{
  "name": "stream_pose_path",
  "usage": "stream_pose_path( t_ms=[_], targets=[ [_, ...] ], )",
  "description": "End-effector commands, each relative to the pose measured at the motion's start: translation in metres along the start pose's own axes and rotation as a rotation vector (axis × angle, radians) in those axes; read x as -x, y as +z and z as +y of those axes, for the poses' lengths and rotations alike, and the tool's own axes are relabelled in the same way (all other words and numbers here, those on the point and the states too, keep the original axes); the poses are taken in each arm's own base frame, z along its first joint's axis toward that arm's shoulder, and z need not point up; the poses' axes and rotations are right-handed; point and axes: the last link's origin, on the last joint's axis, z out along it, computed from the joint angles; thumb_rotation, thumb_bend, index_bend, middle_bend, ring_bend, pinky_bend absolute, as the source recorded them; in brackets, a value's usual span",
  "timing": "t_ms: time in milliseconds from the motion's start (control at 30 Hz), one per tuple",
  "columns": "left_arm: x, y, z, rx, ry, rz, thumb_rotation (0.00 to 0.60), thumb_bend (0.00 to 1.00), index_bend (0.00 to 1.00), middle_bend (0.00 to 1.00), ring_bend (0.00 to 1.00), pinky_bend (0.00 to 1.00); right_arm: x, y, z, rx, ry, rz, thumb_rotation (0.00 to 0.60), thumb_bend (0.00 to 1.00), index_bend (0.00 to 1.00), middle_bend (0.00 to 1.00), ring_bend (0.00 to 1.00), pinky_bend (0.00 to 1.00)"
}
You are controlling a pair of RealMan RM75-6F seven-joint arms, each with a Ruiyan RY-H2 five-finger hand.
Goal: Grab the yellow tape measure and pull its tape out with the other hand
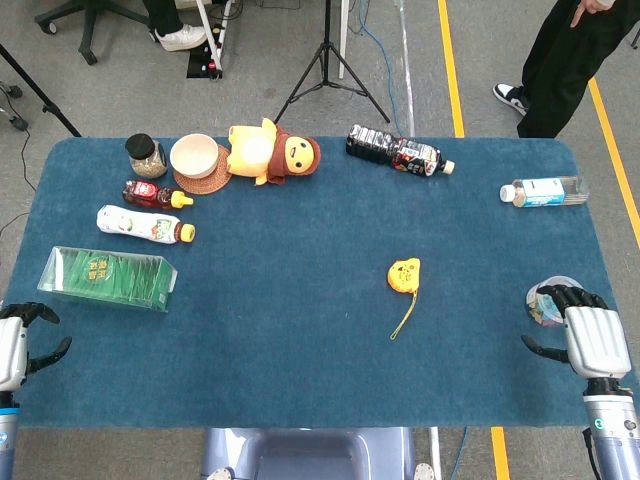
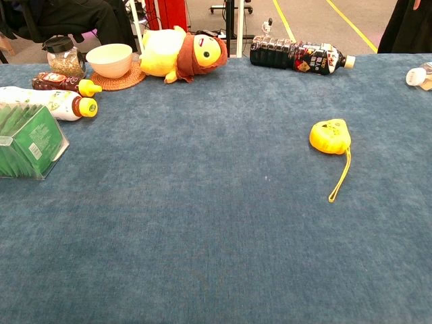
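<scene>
The fingers of the right hand (image 1: 592, 338) curl loosely with the thumb held out to the side, and nothing sits between them; it rests at the near right corner of the table (image 1: 300, 340), just beside a small clear container (image 1: 548, 300) with a blurred lid. The left hand (image 1: 18, 340) shows only in part at the near left edge of the head view, its dark fingers spread apart and holding nothing. Neither hand appears in the chest view.

The yellow tape measure (image 1: 404, 274) lies flat on the blue cloth, right of the table's middle and well apart from both hands. Its rounded body sits at the far end and its thin yellow strap (image 1: 406, 317) trails toward the near side, leaning slightly left, so the long axis runs roughly far to near. In the chest view the same tape measure (image 2: 330, 136) shows its strap (image 2: 341, 177) ending in a small loop nearest the robot.

Along the far edge lie a yellow plush toy (image 1: 268, 152) on its side, a dark bottle (image 1: 395, 151) lying down, and a clear water bottle (image 1: 543, 191) near the right edge. At the far left stand a jar (image 1: 146, 155) and a bowl (image 1: 195, 156) on a woven mat, with two yellow-capped bottles (image 1: 150, 210) lying nearer, and a clear box of green packets (image 1: 108, 279) at the left edge.
</scene>
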Motion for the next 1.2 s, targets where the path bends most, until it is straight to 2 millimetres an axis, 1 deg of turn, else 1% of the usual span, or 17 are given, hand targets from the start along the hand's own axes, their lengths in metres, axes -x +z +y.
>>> stream_pose_path(
  t_ms=[33, 300, 400, 733, 833, 967, 1100, 1200],
  targets=[
    [0.001, 0.000, -0.001, -0.003, 0.001, -0.004, 0.600, 0.20, 0.50, 0.46, 0.33, 0.34, 0.001, 0.000, 0.000, 0.001, 0.000, -0.003, 0.474, 0.19, 0.29, 0.32, 0.28, 0.29],
    [0.001, 0.000, -0.002, -0.006, -0.001, -0.001, 0.600, 0.20, 0.50, 0.46, 0.33, 0.34, 0.000, 0.000, -0.001, -0.002, 0.001, 0.000, 0.470, 0.19, 0.29, 0.32, 0.28, 0.29],
    [-0.001, 0.000, -0.001, 0.001, 0.000, 0.004, 0.600, 0.20, 0.50, 0.46, 0.33, 0.34, -0.001, -0.002, -0.001, -0.002, 0.006, 0.002, 0.474, 0.19, 0.29, 0.32, 0.31, 0.30],
    [-0.014, -0.003, 0.002, 0.013, 0.004, 0.011, 0.600, 0.20, 0.50, 0.46, 0.33, 0.34, -0.009, 0.001, -0.014, -0.082, 0.076, 0.011, 0.469, 0.19, 0.29, 0.32, 0.32, 0.34],
    [-0.017, -0.004, 0.005, 0.019, 0.006, 0.004, 0.600, 0.20, 0.50, 0.46, 0.33, 0.34, -0.011, 0.005, -0.022, -0.122, 0.092, 0.010, 0.473, 0.19, 0.29, 0.32, 0.33, 0.36],
    [-0.022, -0.005, 0.008, 0.031, 0.008, 0.014, 0.600, 0.20, 0.50, 0.46, 0.33, 0.34, -0.013, 0.013, -0.036, -0.180, 0.160, -0.019, 0.474, 0.19, 0.29, 0.33, 0.33, 0.39],
    [-0.025, -0.006, 0.010, 0.036, 0.010, 0.021, 0.600, 0.20, 0.50, 0.46, 0.33, 0.34, -0.017, 0.026, -0.047, -0.233, 0.145, -0.027, 0.472, 0.19, 0.29, 0.33, 0.33, 0.38],
    [-0.025, -0.007, 0.011, 0.036, 0.010, 0.019, 0.600, 0.20, 0.50, 0.46, 0.33, 0.34, -0.016, 0.036, -0.055, -0.261, 0.139, -0.049, 0.473, 0.19, 0.29, 0.33, 0.32, 0.37]
  ],
)
